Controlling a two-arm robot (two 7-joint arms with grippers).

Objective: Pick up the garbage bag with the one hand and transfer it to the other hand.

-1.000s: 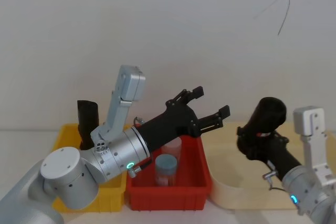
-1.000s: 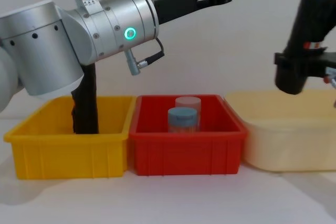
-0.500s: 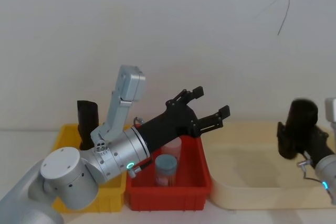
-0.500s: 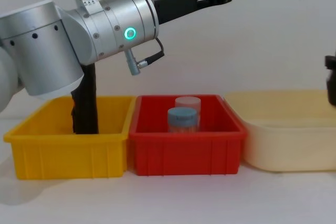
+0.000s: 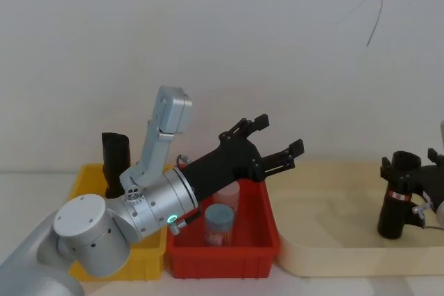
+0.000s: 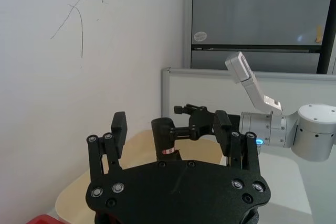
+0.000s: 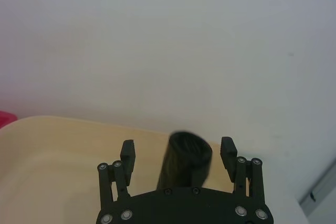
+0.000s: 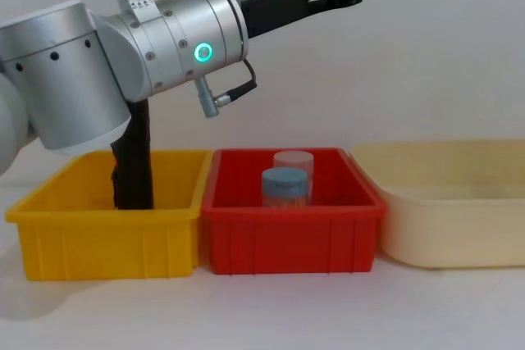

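Observation:
The garbage bag (image 5: pixel 397 202), a black roll with a small red-and-white label, stands upright in the beige tub (image 5: pixel 326 258) at the far right. My right gripper (image 5: pixel 409 164) is around its upper part. In the right wrist view the bag (image 7: pixel 186 162) sits between the fingers of that gripper (image 7: pixel 177 151), with a gap on each side, so it is open. My left gripper (image 5: pixel 279 134), on the green-ringed arm, hangs open and empty above the red bin (image 5: pixel 260 240), pointing toward the right arm. In the left wrist view the bag (image 6: pixel 165 141) shows beyond the left gripper (image 6: pixel 169 125).
A yellow bin (image 5: pixel 90 171) at the left holds a tall black upright piece (image 5: pixel 114 161). The red bin (image 8: pixel 291 231) holds two jars, a blue-lidded one (image 8: pixel 285 186) in front of a pale one (image 8: pixel 294 161). The beige tub (image 8: pixel 447 227) is wide and shallow.
My right arm swung right and down with the garbage bag and stood it upright in the beige tub; its fingers now stand apart from the bag. The left arm has not moved.

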